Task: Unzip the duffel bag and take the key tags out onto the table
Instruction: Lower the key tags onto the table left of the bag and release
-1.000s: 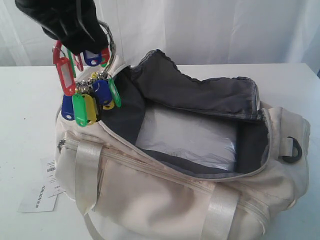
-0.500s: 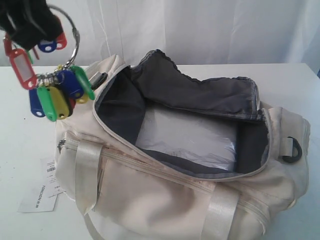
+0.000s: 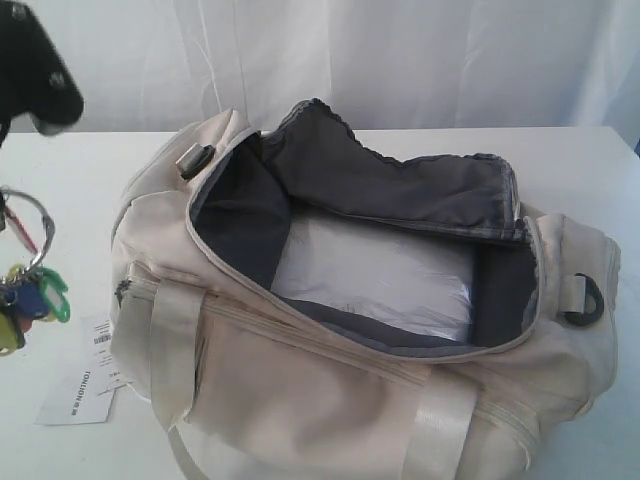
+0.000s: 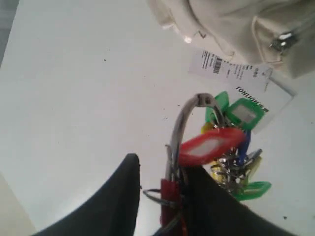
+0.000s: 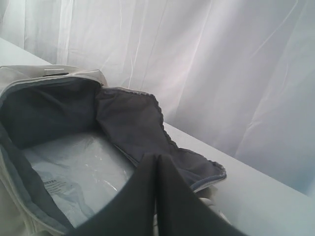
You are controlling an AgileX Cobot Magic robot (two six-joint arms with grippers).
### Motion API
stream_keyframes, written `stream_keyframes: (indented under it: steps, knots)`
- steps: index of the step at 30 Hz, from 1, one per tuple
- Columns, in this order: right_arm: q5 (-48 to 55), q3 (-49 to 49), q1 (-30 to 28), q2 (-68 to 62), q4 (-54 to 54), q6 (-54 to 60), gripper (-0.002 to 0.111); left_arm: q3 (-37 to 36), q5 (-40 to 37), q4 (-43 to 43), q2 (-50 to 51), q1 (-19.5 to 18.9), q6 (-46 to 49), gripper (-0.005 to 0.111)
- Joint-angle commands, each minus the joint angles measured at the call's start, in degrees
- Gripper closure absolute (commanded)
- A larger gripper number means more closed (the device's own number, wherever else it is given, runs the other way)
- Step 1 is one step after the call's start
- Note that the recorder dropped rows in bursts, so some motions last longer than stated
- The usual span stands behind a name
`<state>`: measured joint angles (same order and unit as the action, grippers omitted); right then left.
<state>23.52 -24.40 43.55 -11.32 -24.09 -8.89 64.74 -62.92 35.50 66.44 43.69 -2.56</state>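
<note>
Beside the bag (image 3: 330, 390), over the table (image 4: 74, 98), the left gripper (image 4: 162, 168) pinches the ring of the key tags (image 4: 231, 147), which could snag on a finger at release; the right gripper (image 5: 156, 158) sits closed.

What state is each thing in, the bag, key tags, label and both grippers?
duffel bag: unzipped, flap folded back
key tags: outside the bag, hanging from the gripper
left gripper: shut on the key tags
right gripper: shut, empty
paper label: lying flat on the table

left gripper (image 4: 163, 166) and right gripper (image 5: 157, 161): 2 smooth black tapered fingers each.
</note>
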Motion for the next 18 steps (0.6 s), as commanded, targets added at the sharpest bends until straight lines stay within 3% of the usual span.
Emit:
stream_keyframes:
  steps: [1, 9, 14, 18]
  knots:
    - [-0.46, 0.45, 0.07, 0.28, -0.32, -0.24, 0.108, -6.84, 7.52, 6.95, -0.57, -3.23, -9.12, 0.107]
    - [-0.46, 0.45, 0.07, 0.28, -0.32, -0.24, 0.108, -13.02, 24.96, 7.89, 3.88, -14.55, -15.13, 0.107]
    - [-0.46, 0.45, 0.07, 0.28, -0.32, -0.24, 0.108, -13.02, 34.03, 6.73, 8.04, -17.69, -20.02, 0.107]
    - [-0.46, 0.45, 0.07, 0.28, -0.32, -0.24, 0.108, -13.02, 38.13, 5.21, 11.85, -17.85, -20.16, 0.107]
